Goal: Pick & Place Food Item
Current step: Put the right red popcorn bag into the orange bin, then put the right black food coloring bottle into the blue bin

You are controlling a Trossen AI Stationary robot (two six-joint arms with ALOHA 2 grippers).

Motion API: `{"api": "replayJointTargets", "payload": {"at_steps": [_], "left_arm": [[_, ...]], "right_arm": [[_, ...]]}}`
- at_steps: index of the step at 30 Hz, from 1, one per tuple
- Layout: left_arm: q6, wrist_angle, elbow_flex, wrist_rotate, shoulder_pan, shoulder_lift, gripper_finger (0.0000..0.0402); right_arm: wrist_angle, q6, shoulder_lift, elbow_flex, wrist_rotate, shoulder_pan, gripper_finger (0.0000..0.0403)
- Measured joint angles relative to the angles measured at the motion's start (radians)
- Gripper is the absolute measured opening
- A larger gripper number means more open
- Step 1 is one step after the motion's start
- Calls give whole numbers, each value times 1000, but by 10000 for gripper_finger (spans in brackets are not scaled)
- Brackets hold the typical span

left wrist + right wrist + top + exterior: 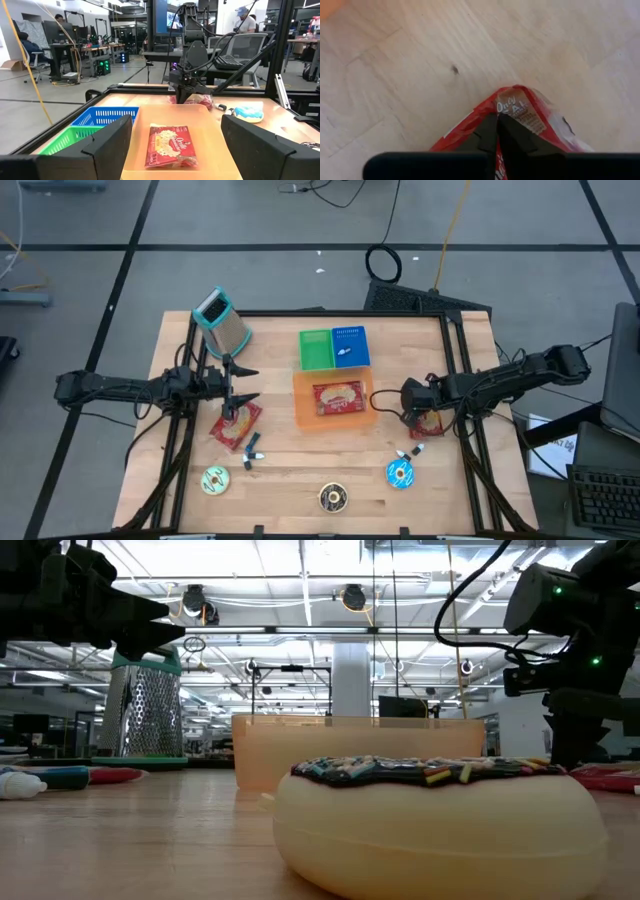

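Observation:
A red food packet (520, 107) lies on the wooden table just right of the orange bin (303, 412). My right gripper (498, 120) is shut on it and slants down from the table's right. A second red packet (338, 397) lies flat inside the bin. A third red packet (236, 424) rests on the table at the left. My left gripper (243, 383) hovers open and level above that third packet, its fingers (107, 145) pointing across the bin. My right gripper pinches the red packet near its end edge (512, 102) between its two fingers (487, 132). The fingers come steeply from above, slanting from the table's right. The rest of the packet reaches back under the gripper and is mostly hidden by it.
Green (315, 348) and blue (350, 346) baskets stand behind the bin, and a metal grater (222, 322) stands at the far left. Three toy doughnuts (215, 480) (333, 498) (400, 473) and markers (250, 450) lie along the near side. Black frame rails run down both sides.

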Motion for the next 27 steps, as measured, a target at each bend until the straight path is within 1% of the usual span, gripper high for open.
{"api": "replayJointTargets", "payload": {"at_steps": [9, 15, 19, 21, 23, 25, 27], "left_arm": [[0, 0, 0, 0, 0, 0, 306], [0, 0, 0, 0, 0, 0, 306], [0, 0, 0, 0, 0, 0, 306], [0, 0, 0, 0, 0, 0, 306], [0, 0, 0, 0, 0, 0, 306], [0, 0, 0, 0, 0, 0, 306], [0, 0, 0, 0, 0, 0, 306]], "right_arm": [[85, -74, -52, -2, 96, 0, 0], [121, -100, -137, -2, 198, 0, 0], [181, -140, -210, -1, 263, 0, 0], [193, -144, -244, -1, 249, -1, 0], [192, -148, -273, -1, 202, -1, 0], [206, -156, -300, -1, 112, -1, 0], [265, -189, -324, -1, 0, 1, 1]]}}
